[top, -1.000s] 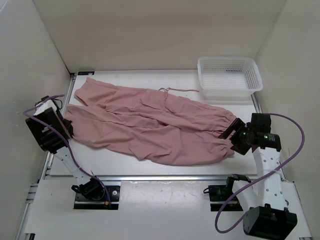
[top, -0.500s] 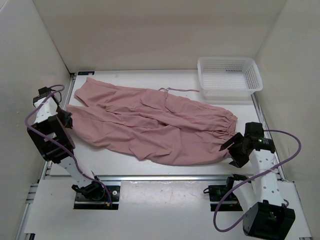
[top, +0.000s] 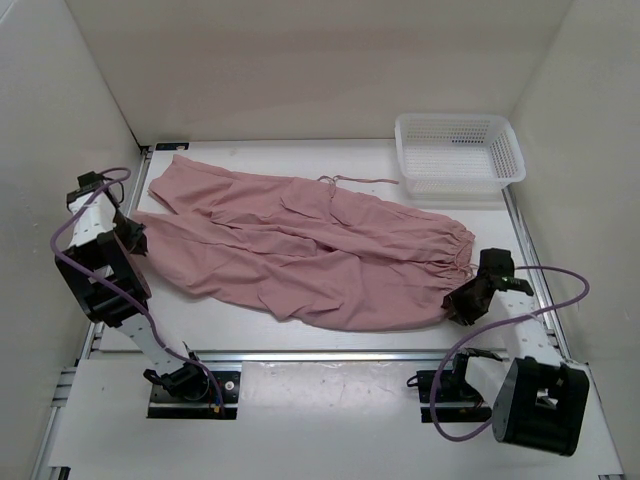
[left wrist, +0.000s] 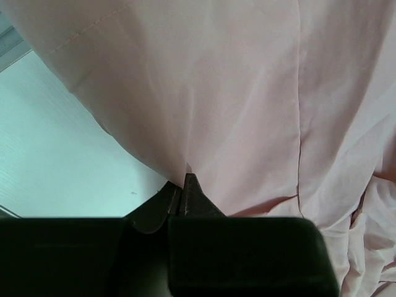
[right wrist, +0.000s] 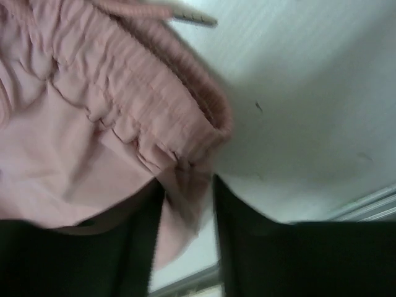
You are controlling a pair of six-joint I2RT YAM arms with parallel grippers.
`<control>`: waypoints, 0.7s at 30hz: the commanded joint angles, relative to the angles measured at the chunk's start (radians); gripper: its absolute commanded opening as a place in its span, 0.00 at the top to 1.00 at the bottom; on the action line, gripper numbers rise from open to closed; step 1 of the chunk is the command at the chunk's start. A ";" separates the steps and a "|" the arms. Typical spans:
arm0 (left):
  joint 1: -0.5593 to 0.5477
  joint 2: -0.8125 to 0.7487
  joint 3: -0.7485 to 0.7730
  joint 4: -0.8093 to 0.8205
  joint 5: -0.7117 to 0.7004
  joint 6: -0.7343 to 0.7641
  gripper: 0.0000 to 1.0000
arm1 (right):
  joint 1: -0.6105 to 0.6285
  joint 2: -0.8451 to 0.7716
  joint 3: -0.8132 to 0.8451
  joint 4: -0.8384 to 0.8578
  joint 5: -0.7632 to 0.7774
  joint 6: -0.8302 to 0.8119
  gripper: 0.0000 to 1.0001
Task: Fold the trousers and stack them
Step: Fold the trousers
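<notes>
Your trousers (top: 310, 250) lie spread across the table (top: 200, 325), leg ends at its left edge, with a bare strip along the near edge. Your left gripper (left wrist: 185, 184) is pinched tight on a leg hem. Your right gripper (right wrist: 187, 207) straddles the waistband's near corner, though blur hides whether it grips. The basket (top: 505, 135) stands far right, apart.

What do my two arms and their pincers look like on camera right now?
The left arm and the right arm are white links with black joints and black motor housings. A purple cable loops loosely along each. The left pincer and the right pincer have plain black fingers. I can read no markings.
</notes>
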 commanded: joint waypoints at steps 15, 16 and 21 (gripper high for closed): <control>-0.004 -0.166 0.144 -0.114 -0.005 0.024 0.90 | -0.003 -0.162 0.398 -0.240 0.189 -0.090 1.00; -0.004 -0.177 0.153 -0.114 0.007 0.024 0.90 | -0.003 -0.171 0.411 -0.260 0.189 -0.090 1.00; -0.039 -0.186 0.227 -0.114 0.031 0.033 0.90 | -0.003 -0.214 0.454 -0.314 0.247 -0.109 1.00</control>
